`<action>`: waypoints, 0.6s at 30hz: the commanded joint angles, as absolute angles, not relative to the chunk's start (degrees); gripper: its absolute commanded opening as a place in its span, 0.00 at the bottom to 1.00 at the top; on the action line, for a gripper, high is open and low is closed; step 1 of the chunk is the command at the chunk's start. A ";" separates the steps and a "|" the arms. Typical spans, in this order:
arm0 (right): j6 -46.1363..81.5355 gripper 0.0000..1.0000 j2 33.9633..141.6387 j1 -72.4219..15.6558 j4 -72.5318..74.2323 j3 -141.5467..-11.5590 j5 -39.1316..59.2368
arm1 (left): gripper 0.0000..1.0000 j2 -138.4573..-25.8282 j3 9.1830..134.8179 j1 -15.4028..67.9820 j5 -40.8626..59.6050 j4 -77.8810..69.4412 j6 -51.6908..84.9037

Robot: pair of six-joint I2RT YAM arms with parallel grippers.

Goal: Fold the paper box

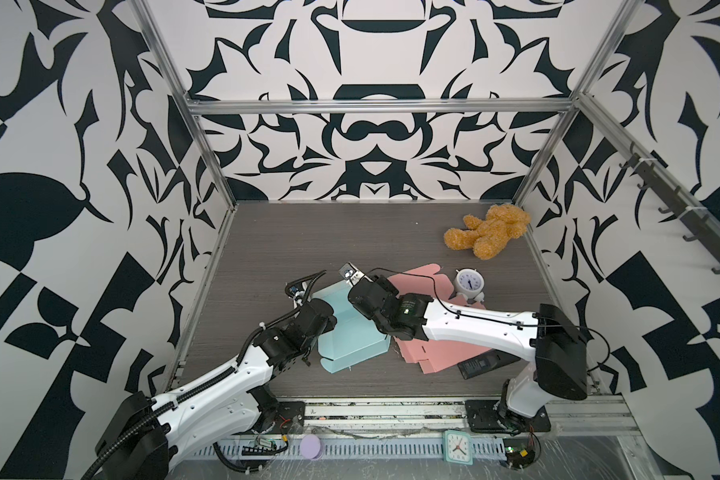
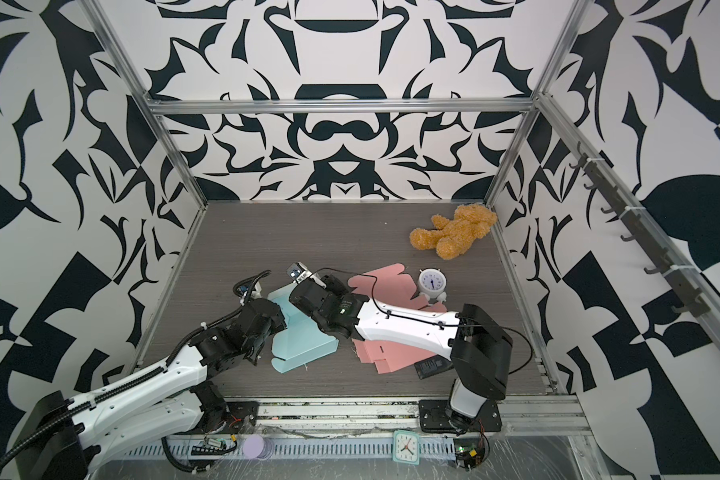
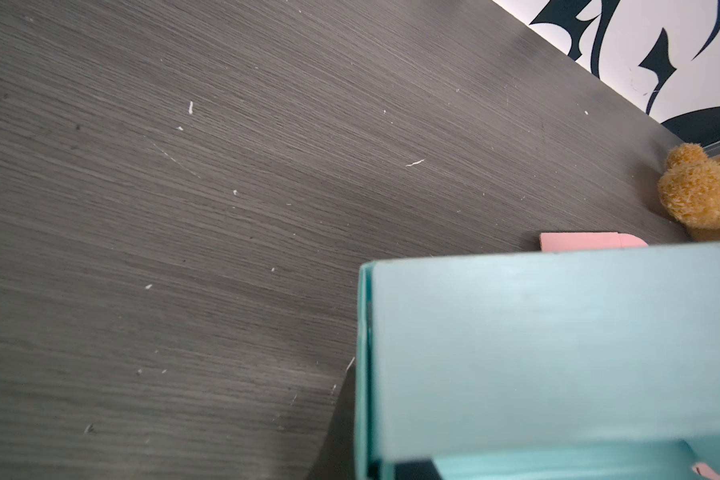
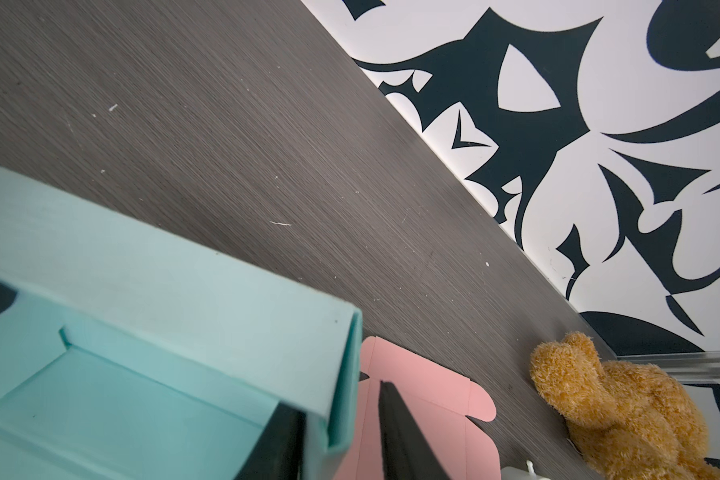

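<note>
Near centre of table (image 1: 275, 241): left gripper (image 1: 316, 309) closed, pinching left wall of teal paper box (image 1: 352, 336); box sits open side up; right gripper (image 4: 339, 399) has its jaws apart, straddling the box's far right corner; pink flat cardboard (image 1: 416, 284) just right of box; white clock (image 1: 469, 284) beside it; teddy bear (image 1: 489, 232) far right.

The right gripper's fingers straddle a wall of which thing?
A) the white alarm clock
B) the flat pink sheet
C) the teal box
C: in the right wrist view the right gripper has one finger inside the teal box wall and one outside.
</note>
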State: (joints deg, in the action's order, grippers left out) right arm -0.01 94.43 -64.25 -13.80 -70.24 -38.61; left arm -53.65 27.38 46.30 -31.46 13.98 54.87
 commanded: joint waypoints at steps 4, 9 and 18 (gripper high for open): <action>0.00 0.25 93.28 -64.05 -14.35 -70.56 -43.76 | 0.00 -55.04 27.48 45.97 -35.77 15.76 56.54; -0.92 0.31 96.11 -64.03 -12.71 -71.52 -45.04 | 0.00 -56.11 27.67 46.10 -36.17 13.99 56.28; -1.67 0.36 100.33 -63.79 -9.82 -72.94 -46.24 | 0.00 -56.03 26.28 46.30 -35.35 11.10 54.77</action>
